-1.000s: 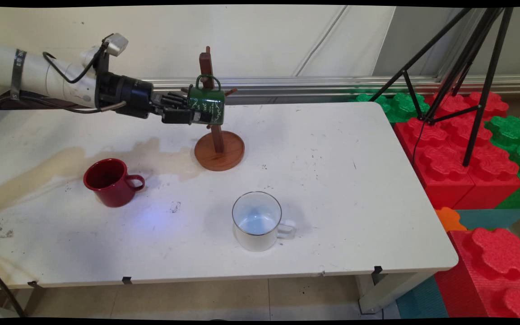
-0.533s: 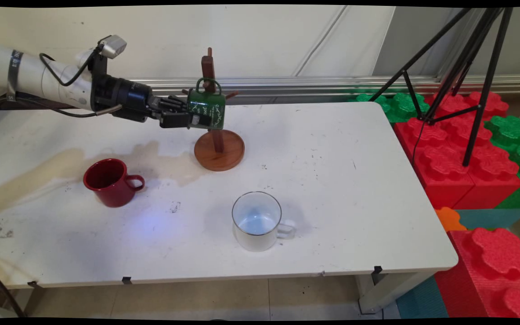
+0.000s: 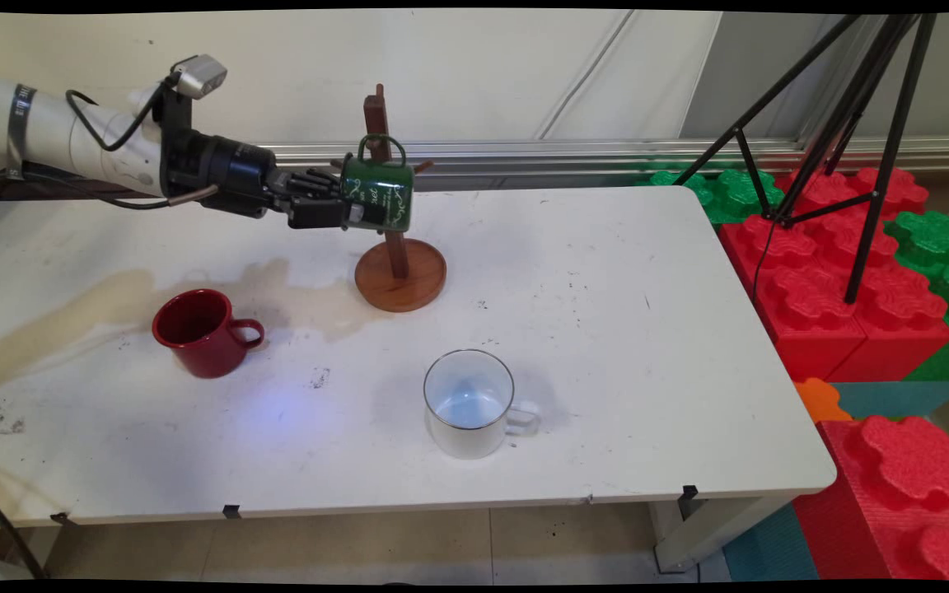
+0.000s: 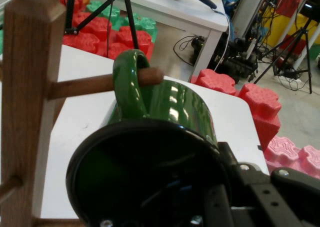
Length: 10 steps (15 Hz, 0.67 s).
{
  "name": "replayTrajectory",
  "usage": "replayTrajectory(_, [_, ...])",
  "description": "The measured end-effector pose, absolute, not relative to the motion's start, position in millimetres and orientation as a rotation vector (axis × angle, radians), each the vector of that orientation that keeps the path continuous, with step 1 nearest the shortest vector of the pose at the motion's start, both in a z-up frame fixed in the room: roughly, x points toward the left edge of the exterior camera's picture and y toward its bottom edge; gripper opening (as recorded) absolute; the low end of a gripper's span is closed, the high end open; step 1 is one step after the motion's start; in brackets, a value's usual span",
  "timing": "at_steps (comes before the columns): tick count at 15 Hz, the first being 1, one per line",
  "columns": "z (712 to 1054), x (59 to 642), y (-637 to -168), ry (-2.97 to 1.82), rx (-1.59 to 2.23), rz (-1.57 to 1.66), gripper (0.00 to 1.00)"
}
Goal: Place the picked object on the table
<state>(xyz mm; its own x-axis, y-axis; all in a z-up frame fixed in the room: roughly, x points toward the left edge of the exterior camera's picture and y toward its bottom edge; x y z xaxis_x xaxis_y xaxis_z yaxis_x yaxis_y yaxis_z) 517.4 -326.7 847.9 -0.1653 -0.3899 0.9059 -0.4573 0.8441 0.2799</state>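
White table [image 3: 606, 329]: wooden mug stand [image 3: 399, 274], red mug [image 3: 198, 332], white mug [image 3: 469, 403], brown stain [image 3: 112, 309].

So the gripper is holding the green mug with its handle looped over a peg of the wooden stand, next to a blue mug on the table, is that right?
Not quite: the mug on the table is red, not blue, as the main view shows. The gripper does hold the green mug, its handle over a peg of the wooden stand.

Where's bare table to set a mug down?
Widest bare stretch: right of the white mug out to the table edge. Also free between the red mug and white mug. Crowded back left, where the hand holds the green mug at the wooden rack.
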Motion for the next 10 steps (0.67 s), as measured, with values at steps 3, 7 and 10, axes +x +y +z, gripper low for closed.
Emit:
replayTrajectory(3, [853, 518, -323, -1.780, 0.624, 0.062, 0.00])
replayTrajectory(7, [860, 519, -315, -1.786, 0.596, 0.055, 0.00])
replayTrajectory(10, [866, 523, -307, -1.794, 0.571, 0.048, 0.00])
